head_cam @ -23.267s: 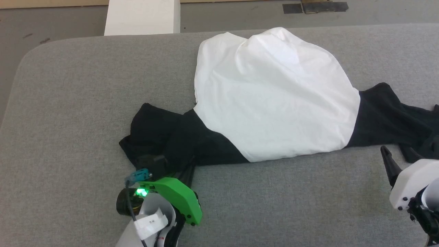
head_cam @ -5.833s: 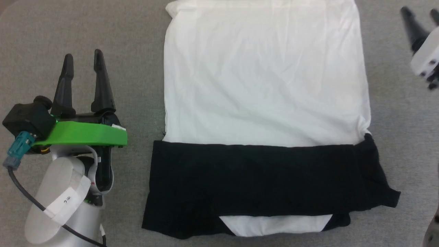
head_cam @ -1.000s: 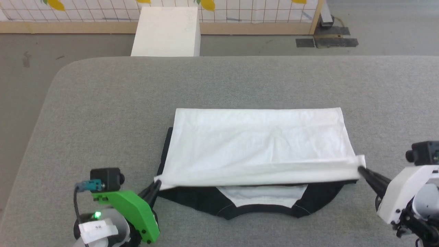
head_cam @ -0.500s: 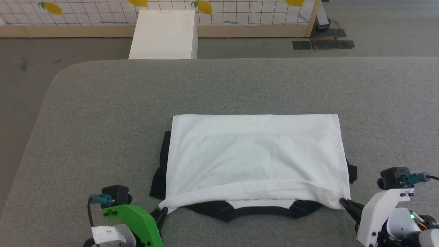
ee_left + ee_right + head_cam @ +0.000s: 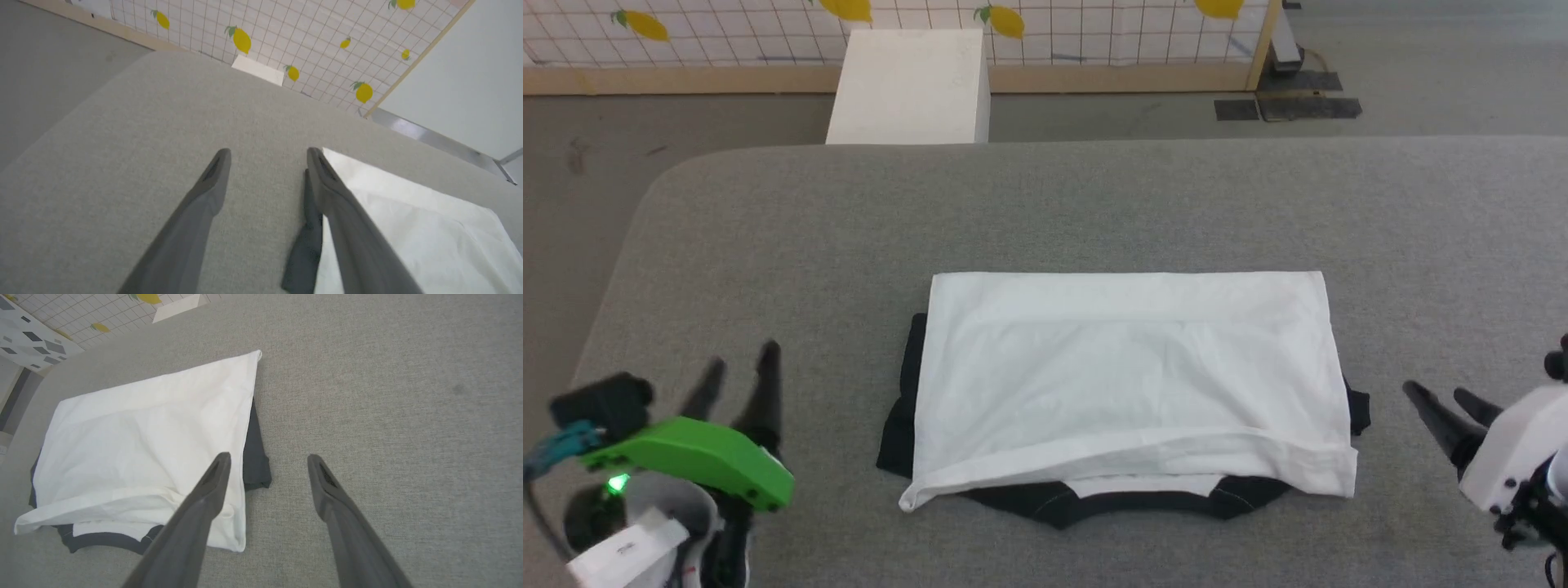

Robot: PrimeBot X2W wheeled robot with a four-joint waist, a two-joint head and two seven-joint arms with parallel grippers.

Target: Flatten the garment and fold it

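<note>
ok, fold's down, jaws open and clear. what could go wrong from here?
1. The garment isn't square: its black band and sleeve edge poke out past the white layer, and a next fold would likely lock that in.
2. The near hem lies puffed, not flat; it may slide open.

Green-bracketed left pincer (image 5: 743, 356) (teal connector (image 5: 560, 442)).

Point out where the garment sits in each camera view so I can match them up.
Head view: the garment lies centre, on the grey table, white layer over black.
Left wrist view: garment at lower right.
Right wrist view: garment left of centre.
Shared landmark: the white box beyond the table's far edge, upper centre in the left wrist view, top in the right.
</note>
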